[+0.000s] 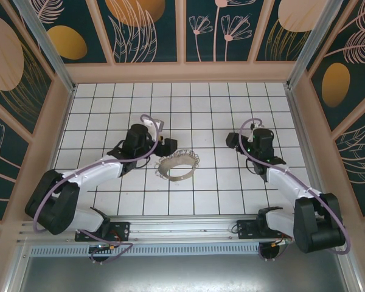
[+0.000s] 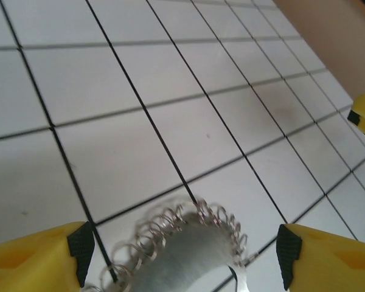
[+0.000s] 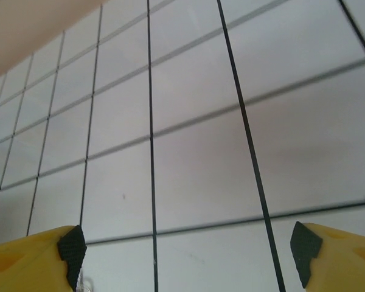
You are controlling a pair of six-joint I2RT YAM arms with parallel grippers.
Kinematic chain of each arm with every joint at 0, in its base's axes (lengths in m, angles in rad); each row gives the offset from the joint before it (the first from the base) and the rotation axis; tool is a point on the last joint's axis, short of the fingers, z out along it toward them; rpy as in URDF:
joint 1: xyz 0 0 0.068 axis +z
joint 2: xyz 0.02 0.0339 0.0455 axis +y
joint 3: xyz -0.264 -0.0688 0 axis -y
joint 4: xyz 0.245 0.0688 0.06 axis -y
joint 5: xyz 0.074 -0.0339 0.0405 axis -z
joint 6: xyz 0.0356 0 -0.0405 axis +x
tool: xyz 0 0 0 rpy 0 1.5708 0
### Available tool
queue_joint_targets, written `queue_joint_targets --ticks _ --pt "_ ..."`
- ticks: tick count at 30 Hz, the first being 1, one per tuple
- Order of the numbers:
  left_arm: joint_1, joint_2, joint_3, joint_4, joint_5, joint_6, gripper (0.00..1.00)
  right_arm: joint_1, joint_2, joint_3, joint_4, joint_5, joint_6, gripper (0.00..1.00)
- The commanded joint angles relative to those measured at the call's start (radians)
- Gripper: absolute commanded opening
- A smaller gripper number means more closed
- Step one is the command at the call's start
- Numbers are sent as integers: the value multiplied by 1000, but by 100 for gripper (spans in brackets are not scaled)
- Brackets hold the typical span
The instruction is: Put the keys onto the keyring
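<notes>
While hovering above the keyring [image 2: 185, 264] with left fingers [image 2: 42, 258] spread, right fingers [image 3: 30, 258] likewise spread over tabletop [image 3: 201, 152], probably just approaching; next needs grasping the ring.

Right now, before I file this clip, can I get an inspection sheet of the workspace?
Surface: white tiles with dark grid lines.
Job's things: ring lies on the tiles between the arms, fringed with small silver loops.
Clutter: nothing seen.
Grippers: left claw open, over the ring's far edge; it does not touch. Right claw open over bare tiles, apart from the ring.
Cables: purple cables run along both arms and loop at the wrists.
Surroundings: tan-framed walls with dark floral panels; metal rail at the near edge.
</notes>
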Motion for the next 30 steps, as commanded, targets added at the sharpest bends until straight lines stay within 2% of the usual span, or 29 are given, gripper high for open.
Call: queue_joint_targets --ticks 1,4,5,7,10,13,19,24,30 --pt "-29 30 5 11 33 13 80 5 -23 -13 4 -108 32 84" --pt "-68 57 16 13 40 25 79 6 -30 -15 -16 -133 42 86" --pt "-82 68 21 16 42 34 78 5 -31 -16 -20 -137 45 96" --pt "-97 90 29 21 63 55 75 5 -32 -19 -23 -151 49 99" --pt "-116 130 44 31 100 79 72 5 -41 -32 -19 -173 58 98" --pt "-135 170 77 13 128 100 69 6 -55 -35 -36 -174 67 93" --pt "-185 273 207 -116 184 192 63 5 -92 -59 -34 -180 87 85" --pt "-222 367 296 -167 212 228 60 4 -116 -72 -60 -146 70 85" --pt "-228 410 335 -172 189 241 59 -10 -117 -63 -93 -124 72 85"
